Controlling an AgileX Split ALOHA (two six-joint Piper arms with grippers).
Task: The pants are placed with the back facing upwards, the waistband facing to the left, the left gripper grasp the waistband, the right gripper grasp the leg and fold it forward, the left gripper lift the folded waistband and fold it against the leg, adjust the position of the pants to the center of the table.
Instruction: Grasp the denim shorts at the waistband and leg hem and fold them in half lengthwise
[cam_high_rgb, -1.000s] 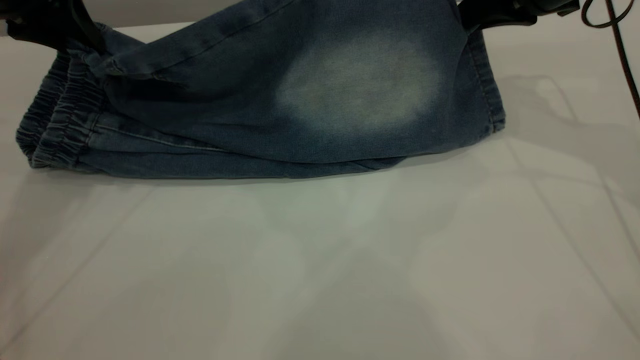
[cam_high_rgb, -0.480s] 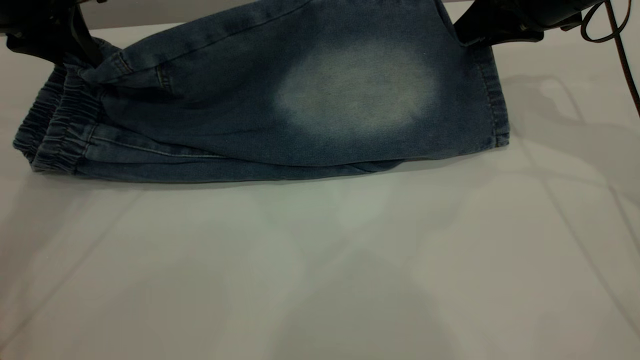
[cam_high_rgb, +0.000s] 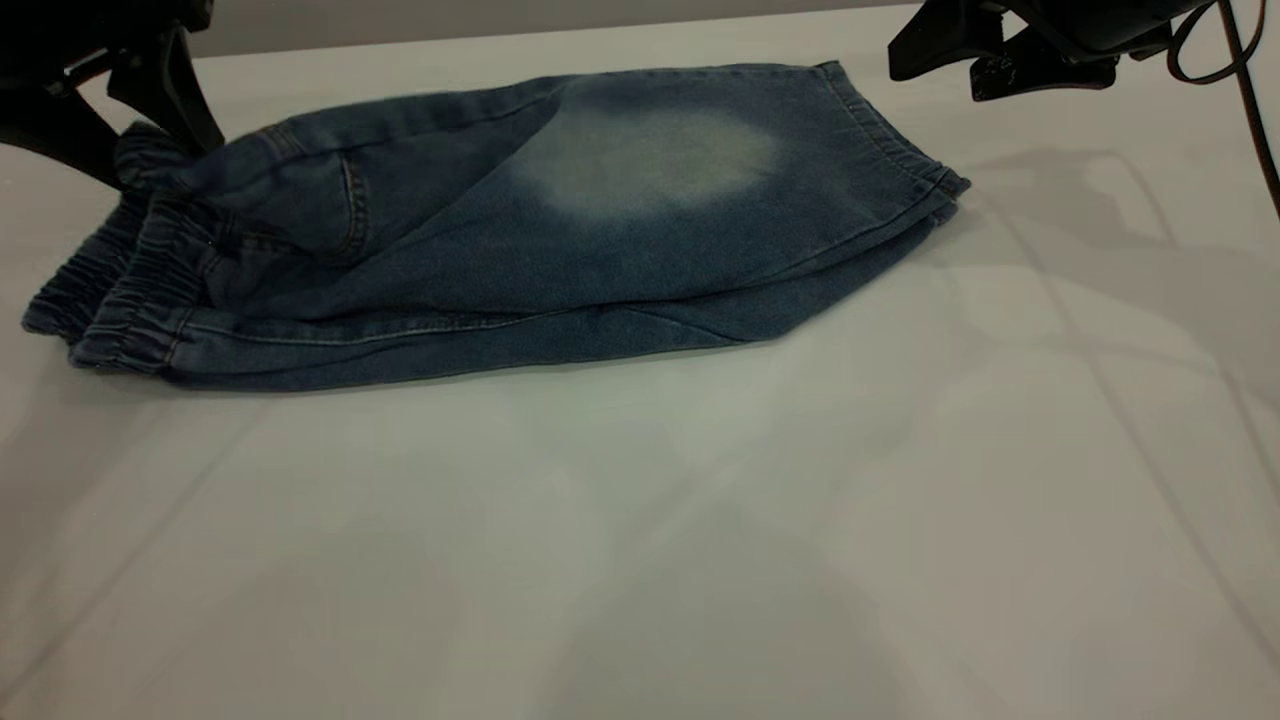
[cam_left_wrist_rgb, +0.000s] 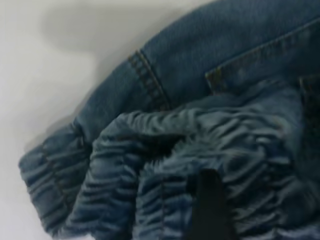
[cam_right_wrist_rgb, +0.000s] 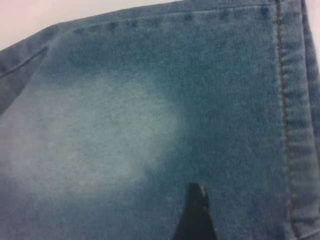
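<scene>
Pants (cam_high_rgb: 480, 240): far-left on table (cam_high_rgb: 700, 520), near half open. Leg (cam_high_rgb: 700, 170) newly dropped by spread right gripper (cam_high_rgb: 945, 55); left gripper (cam_high_rgb: 150, 120) opening at waistband (cam_high_rgb: 120, 290).

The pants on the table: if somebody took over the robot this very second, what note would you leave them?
Left claw: at the bunched waistband, at the table's left; whether it grips is unclear.
Right claw: open, holding nothing, up beyond the hem end.
Pants: lying towards the far side of the table, waistband to the left.
Done: the leg with the pale oval lies folded over the other one.
Left: fold the waistband end onto the leg, then move the pants to the table's centre.
</scene>
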